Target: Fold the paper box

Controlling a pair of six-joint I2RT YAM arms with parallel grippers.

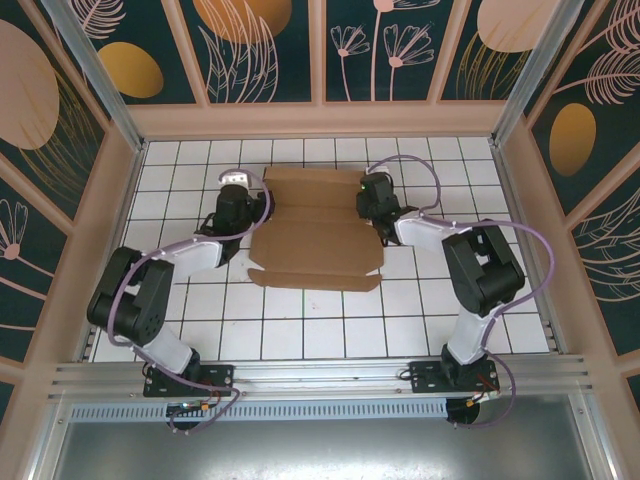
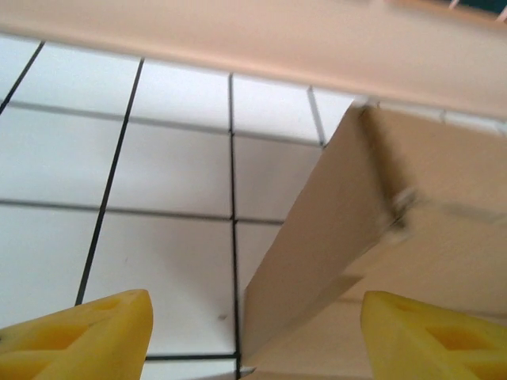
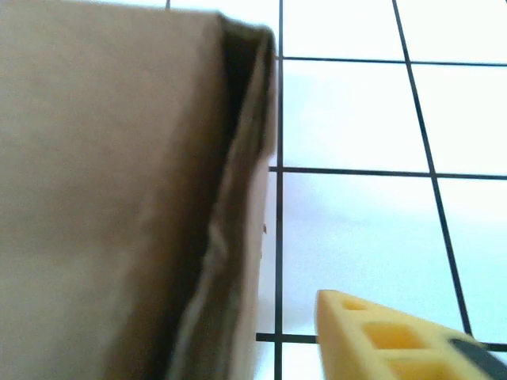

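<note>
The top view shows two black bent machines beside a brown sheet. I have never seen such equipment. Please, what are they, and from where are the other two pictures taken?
They are two robot arms, the left arm and the right arm, bolted at the near edge of a white tiled table. The top view comes from a fixed camera above and behind them. The other two come from a camera on each wrist, looking along its yellow fingers. Between the arms lies a brown cardboard box, partly folded, its side walls raised. The left hand is open, with one wall between its fingers. By the other wall one finger of the right hand shows; open or shut, I cannot tell.
</note>
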